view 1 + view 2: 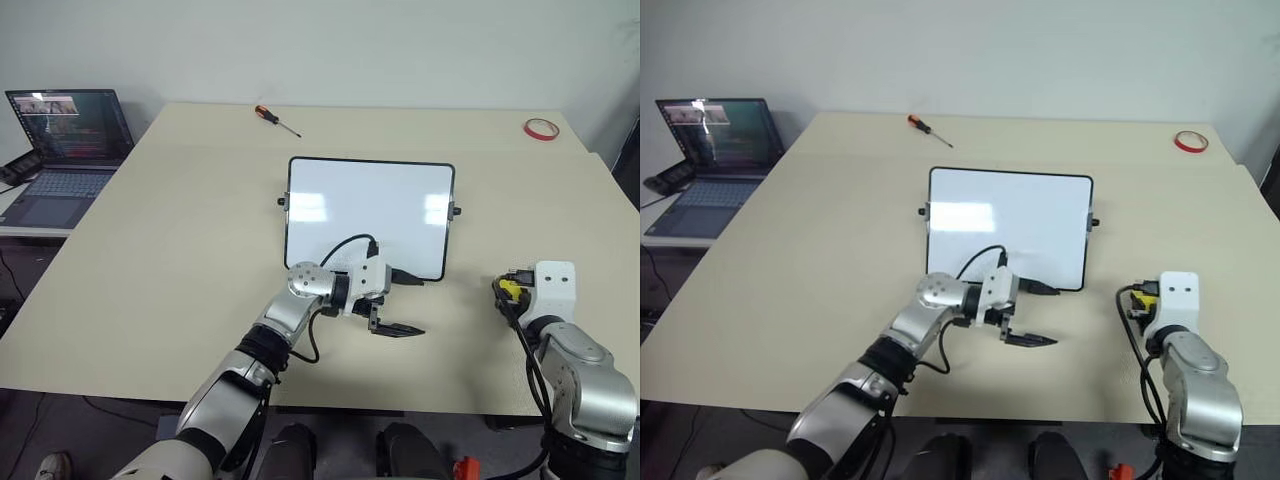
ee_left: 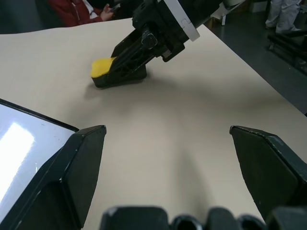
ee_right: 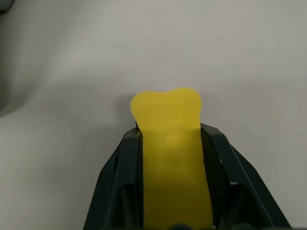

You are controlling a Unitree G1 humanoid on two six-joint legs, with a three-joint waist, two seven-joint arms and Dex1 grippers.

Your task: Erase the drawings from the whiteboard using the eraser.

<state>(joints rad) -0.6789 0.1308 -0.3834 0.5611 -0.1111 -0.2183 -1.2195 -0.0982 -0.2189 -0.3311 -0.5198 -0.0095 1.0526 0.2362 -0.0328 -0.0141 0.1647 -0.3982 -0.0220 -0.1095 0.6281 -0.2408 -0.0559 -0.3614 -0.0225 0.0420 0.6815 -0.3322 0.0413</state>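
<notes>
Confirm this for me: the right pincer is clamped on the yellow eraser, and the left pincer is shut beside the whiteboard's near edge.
Not quite. The right pincer is clamped on the yellow eraser, but the left pincer is open, not shut: the left wrist view shows its fingers spread wide apart over the table, beside the whiteboard's near edge.

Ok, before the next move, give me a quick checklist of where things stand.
1. Eraser gripped by right gripper: ok, squeezed between both fingers.
2. Eraser over the whiteboard: not ok, it sits on the table to the board's right.
3. Left gripper free: ok, open and empty, near the board's front edge.
4. Drawings remaining: cannot tell, no marks visible on the board.
5. Screwdriver and tape ring out of the way: ok, at the far edge.
</notes>
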